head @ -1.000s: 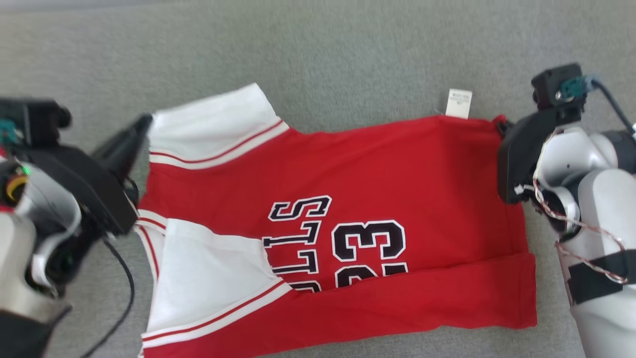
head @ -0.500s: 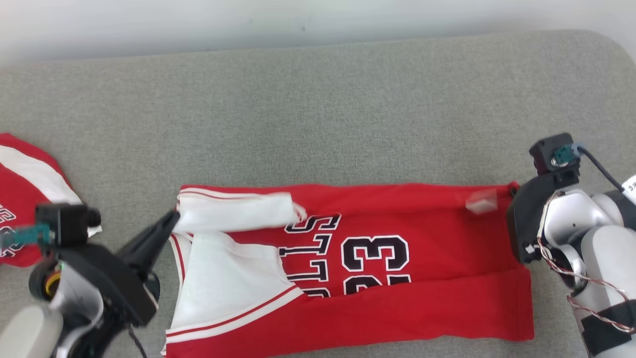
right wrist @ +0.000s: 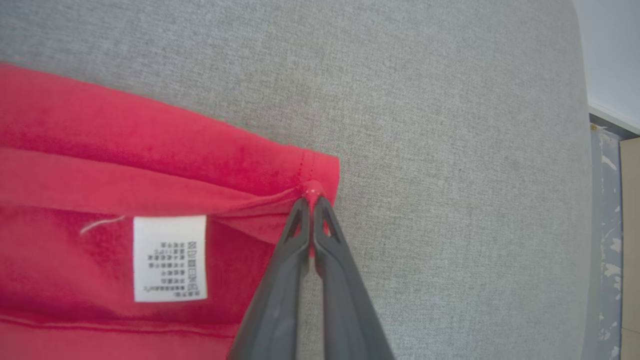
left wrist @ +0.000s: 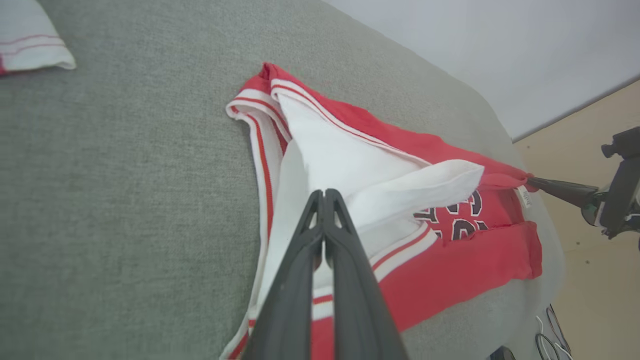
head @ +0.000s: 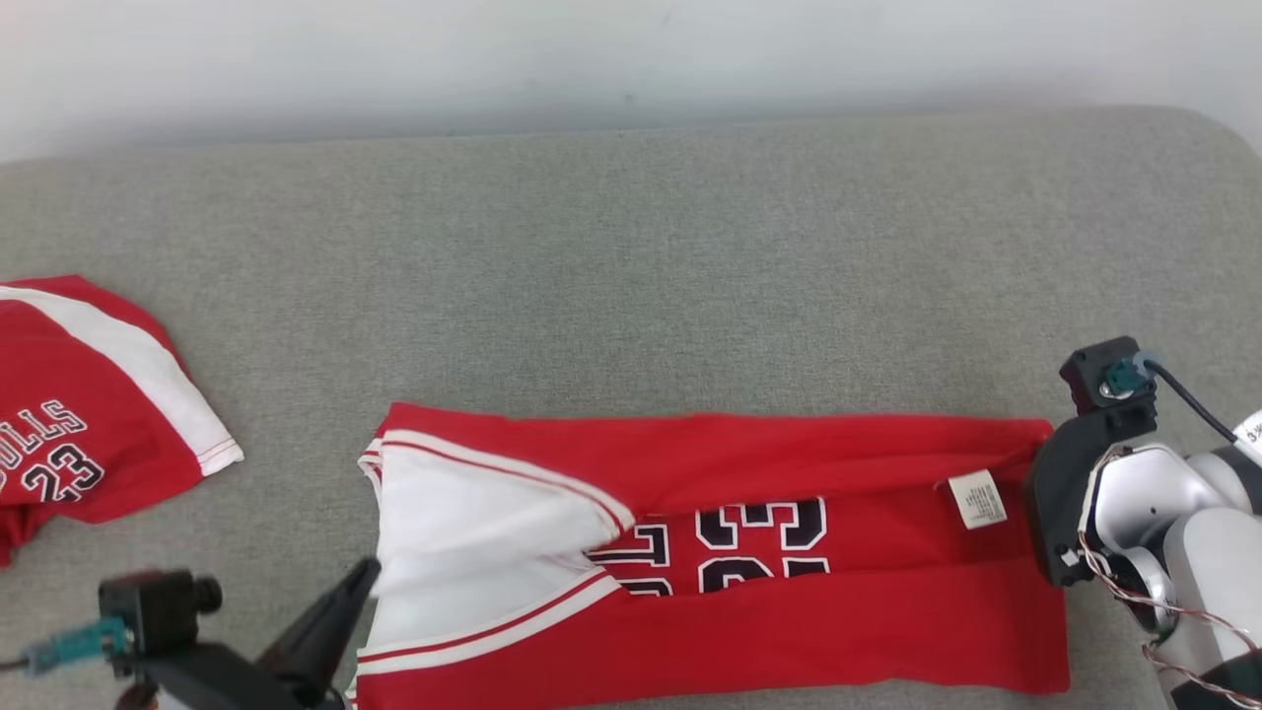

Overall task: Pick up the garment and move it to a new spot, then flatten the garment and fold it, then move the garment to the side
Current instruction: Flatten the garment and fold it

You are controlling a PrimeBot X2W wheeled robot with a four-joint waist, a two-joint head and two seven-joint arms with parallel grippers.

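The red garment point(head: 838, 621) lies half folded on the grey surface point(head: 631, 276), held between the left end effector point(left wrist: 324, 196), pressed together on its white sleeve point(left wrist: 350, 165), and the right end effector point(right wrist: 311, 201), pinching its hem corner point(right wrist: 320, 170), so I think an uneven pull could drag a fold open.

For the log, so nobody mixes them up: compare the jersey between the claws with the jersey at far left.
The middle jersey lies stretched in a long folded band; the left jersey lies apart, cut off by the head view's edge. The right claw pinches the middle jersey's corner and the left claw its white sleeve; the left jersey is untouched. Both are red and white with a black 23.
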